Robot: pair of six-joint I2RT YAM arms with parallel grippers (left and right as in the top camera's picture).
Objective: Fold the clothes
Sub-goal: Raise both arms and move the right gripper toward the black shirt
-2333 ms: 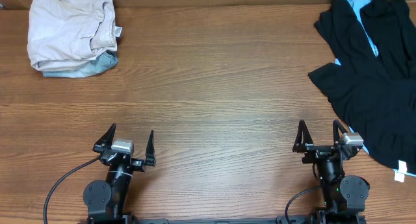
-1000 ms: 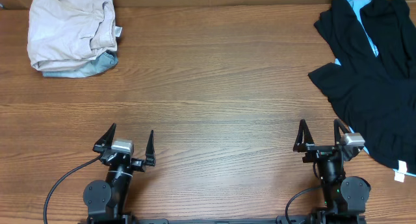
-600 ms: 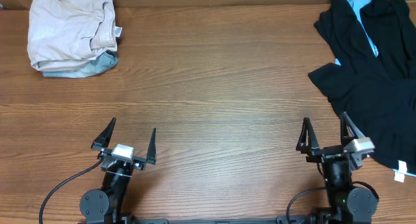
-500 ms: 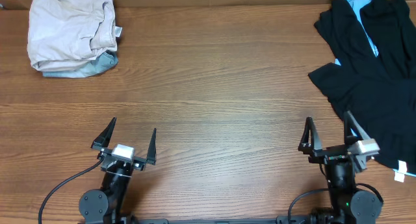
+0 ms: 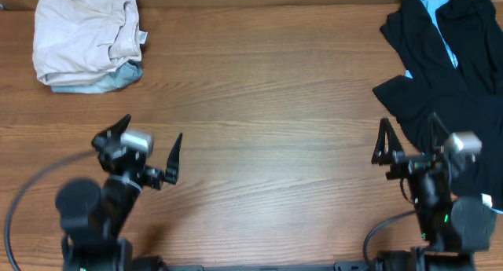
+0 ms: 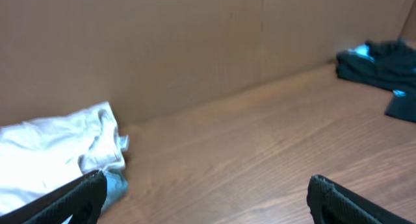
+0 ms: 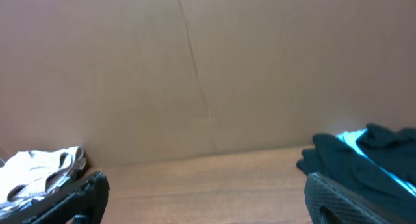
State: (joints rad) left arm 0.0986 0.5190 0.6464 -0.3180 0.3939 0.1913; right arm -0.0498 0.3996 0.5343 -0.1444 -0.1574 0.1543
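A wooden table (image 5: 259,106) is being viewed from overhead, with the clothes being kept at its two far corners. A large black garment (image 5: 452,82) is being shown sprawled unfolded along the right edge. Its long axis is running from the far right corner toward the near side, with a light blue garment (image 5: 442,29) peeking out beneath it and a small white tag (image 5: 486,202) at its near end. The right gripper (image 5: 409,120) is being held released, jaws spread wide and empty. The black cloth is lying just to its right and stretching away from it. The left gripper (image 5: 152,128) is likewise being held wide and empty, well apart from the black garment. It is being positioned nearer a folded beige pile (image 5: 86,39) in the far left corner. The right arm is judged much the closer for a first grasp.
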